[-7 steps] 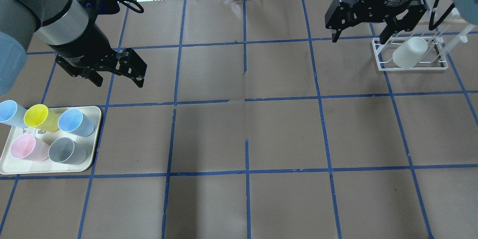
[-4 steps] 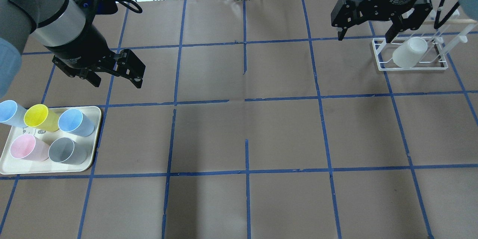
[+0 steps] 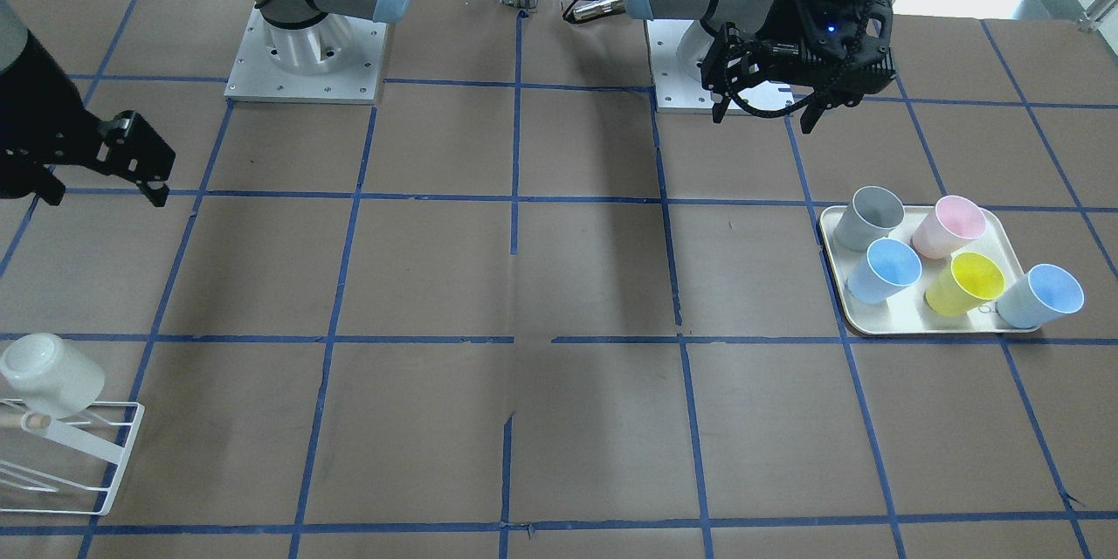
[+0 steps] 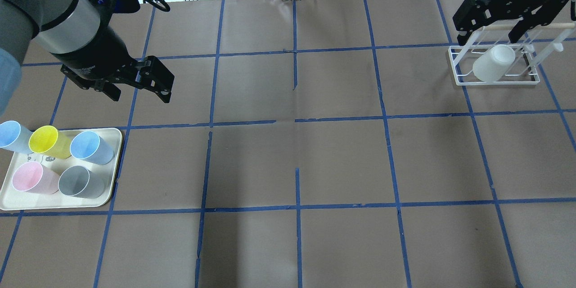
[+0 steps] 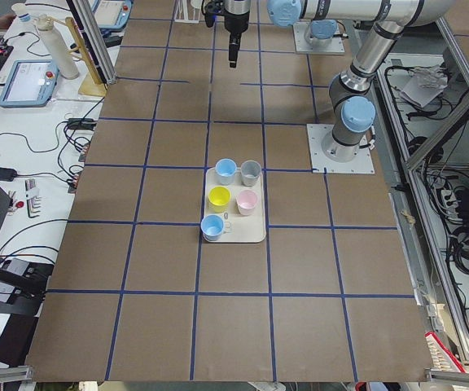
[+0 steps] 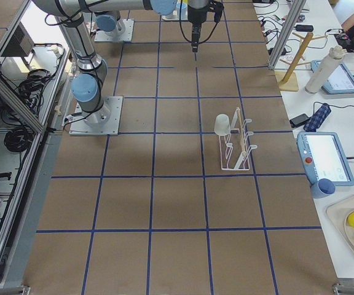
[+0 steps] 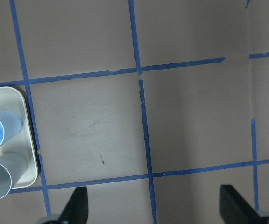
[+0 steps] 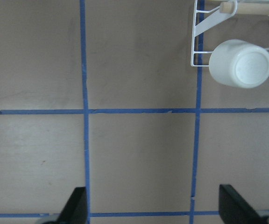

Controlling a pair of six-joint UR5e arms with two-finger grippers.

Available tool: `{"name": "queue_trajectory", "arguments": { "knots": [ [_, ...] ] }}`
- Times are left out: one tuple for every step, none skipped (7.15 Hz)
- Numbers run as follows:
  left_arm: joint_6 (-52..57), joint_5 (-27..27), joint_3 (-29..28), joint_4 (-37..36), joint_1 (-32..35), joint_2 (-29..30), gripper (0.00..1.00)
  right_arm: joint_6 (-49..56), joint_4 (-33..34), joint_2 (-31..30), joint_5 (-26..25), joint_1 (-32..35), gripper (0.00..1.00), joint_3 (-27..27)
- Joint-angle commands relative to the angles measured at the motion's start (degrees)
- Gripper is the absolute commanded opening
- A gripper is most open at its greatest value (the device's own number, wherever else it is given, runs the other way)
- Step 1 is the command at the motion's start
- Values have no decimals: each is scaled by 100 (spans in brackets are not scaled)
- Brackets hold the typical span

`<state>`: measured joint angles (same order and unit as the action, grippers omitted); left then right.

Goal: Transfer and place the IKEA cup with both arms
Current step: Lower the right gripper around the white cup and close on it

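The IKEA cup is off-white and hangs upside down, tilted, on a white wire rack at the table's far right. It also shows in the front view and at the top right of the right wrist view. My right gripper is open and empty, raised high near the rack, apart from the cup. It also shows in the front view. My left gripper is open and empty, raised beyond the tray, and shows in the front view.
A cream tray at the near left holds a grey cup, a pale pink cup, a yellow cup and a blue cup. Another blue cup overhangs its left edge. Cables and tools lie beyond the far edge.
My right gripper has moved to the right, from beside the rack's left end to above it, still open. My left gripper has stayed in place, still open.
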<state>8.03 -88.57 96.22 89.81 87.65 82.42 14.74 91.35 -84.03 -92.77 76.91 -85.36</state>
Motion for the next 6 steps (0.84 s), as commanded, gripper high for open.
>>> {"name": "queue_trajectory", "arguments": {
  "knots": [
    [-3,-38,-51,28,-2,-59,100,503,591,640,-802,-176,100,-7],
    [-3,6,-51,10,-2,-68,100,617,907,929,-813,-237,100,2],
    [-47,15,-16,10,6,-59,100,836,1206,1228,-813,-359,100,-7],
    [-47,15,10,10,6,-85,100,968,1505,1509,-804,-500,100,2],
    [-73,6,46,-16,6,-77,100,1013,1630,1686,-804,-545,100,2],
    [-91,58,55,-112,-11,-68,100,1066,1736,1740,-804,-571,100,-7]
  ]
}}
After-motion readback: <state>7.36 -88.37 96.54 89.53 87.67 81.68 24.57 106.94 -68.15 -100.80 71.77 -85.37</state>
